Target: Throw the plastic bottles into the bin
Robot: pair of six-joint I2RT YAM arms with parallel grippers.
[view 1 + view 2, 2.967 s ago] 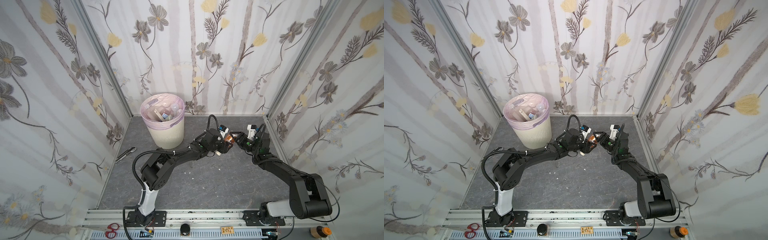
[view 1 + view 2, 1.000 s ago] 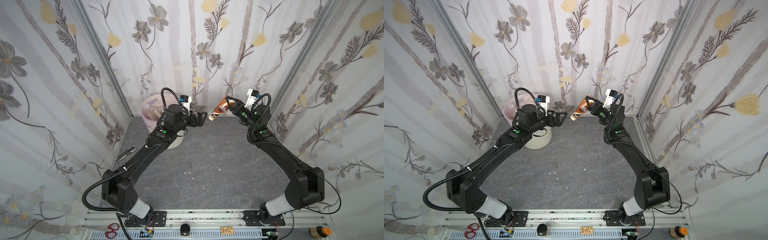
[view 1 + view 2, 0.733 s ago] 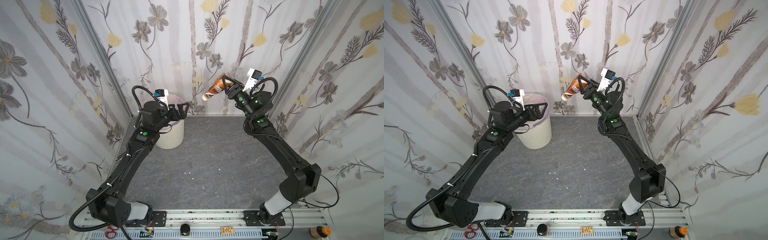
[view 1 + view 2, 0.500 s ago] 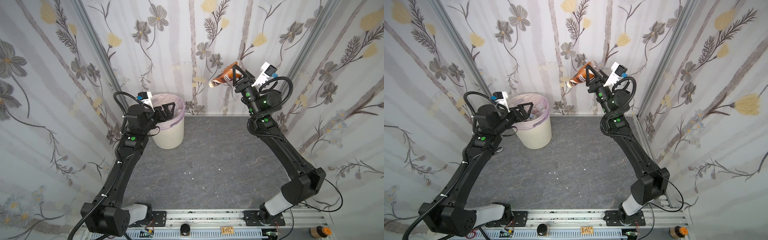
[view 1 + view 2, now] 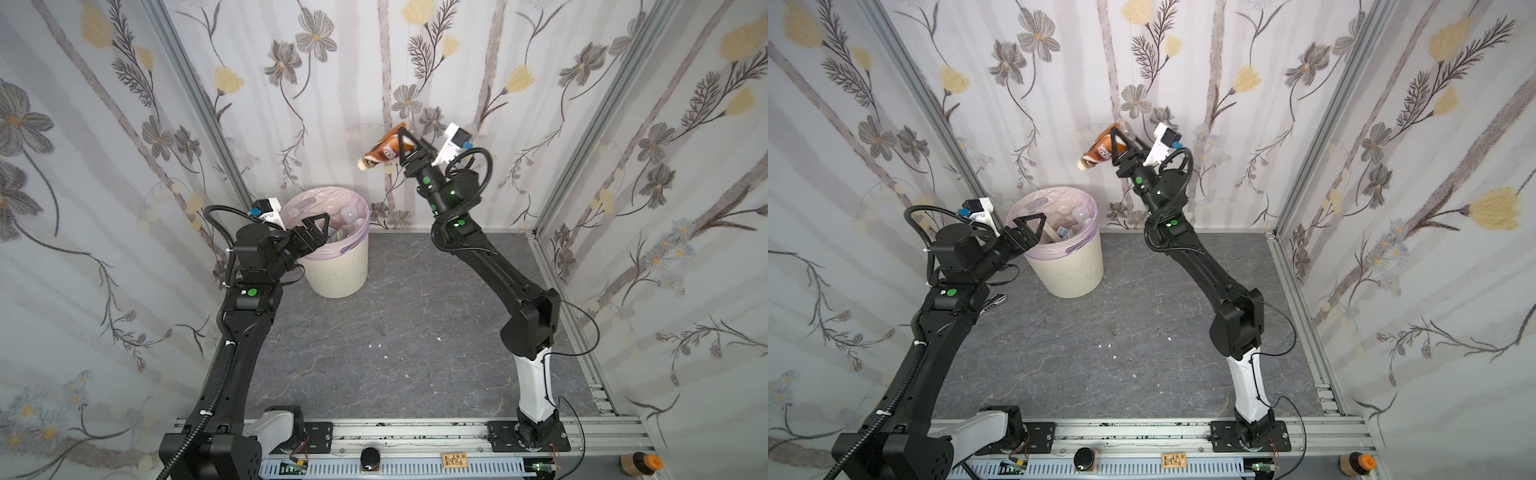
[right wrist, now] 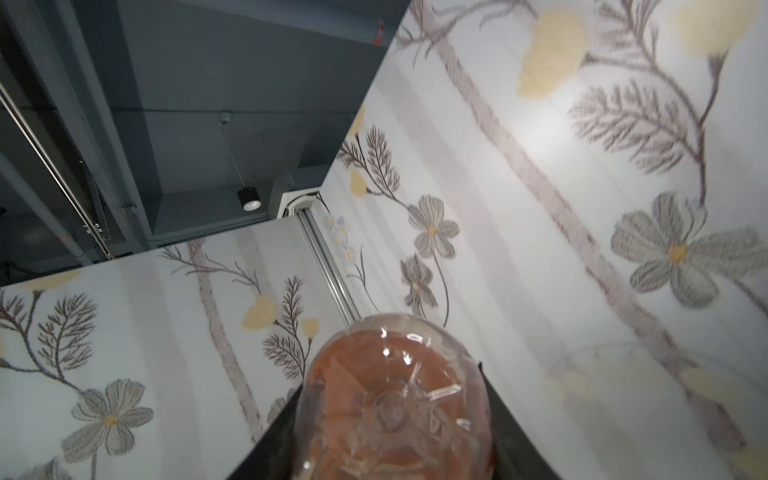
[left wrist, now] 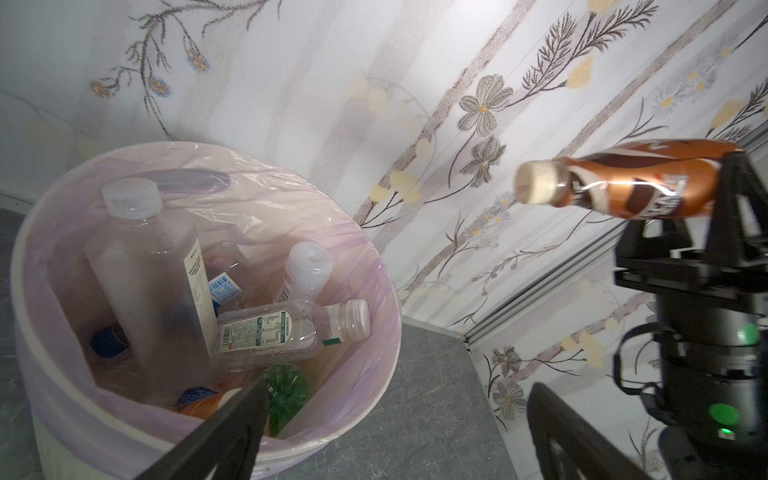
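Note:
A brown coffee-labelled plastic bottle (image 5: 383, 150) (image 5: 1100, 151) (image 7: 623, 187) hangs high near the back wall, right of and above the bin, with its cream cap tilted down toward the bin. My right gripper (image 5: 400, 141) (image 5: 1116, 139) (image 6: 395, 436) is shut on the bottle's lower body, and its clear base (image 6: 395, 399) fills the right wrist view. The cream bin (image 5: 336, 274) (image 5: 1075, 274) (image 7: 353, 419) has a lilac bag and holds several bottles, mostly clear (image 7: 270, 332) and one green (image 7: 286, 390). My left gripper (image 5: 318, 226) (image 5: 1030, 226) (image 7: 399, 388) stands open and empty at the bin's left rim.
Floral walls close the cell on three sides, and the right gripper is close to the back wall. A dark tool (image 5: 990, 301) lies on the grey floor by the left wall. Small white crumbs (image 5: 376, 345) dot the floor. The mounting rail (image 5: 415, 428) runs along the front.
The right arm has lifted the brown bottle from low over the floor to high by the back wall and tipped its cap down. The left arm has swung back left to the bin, open.

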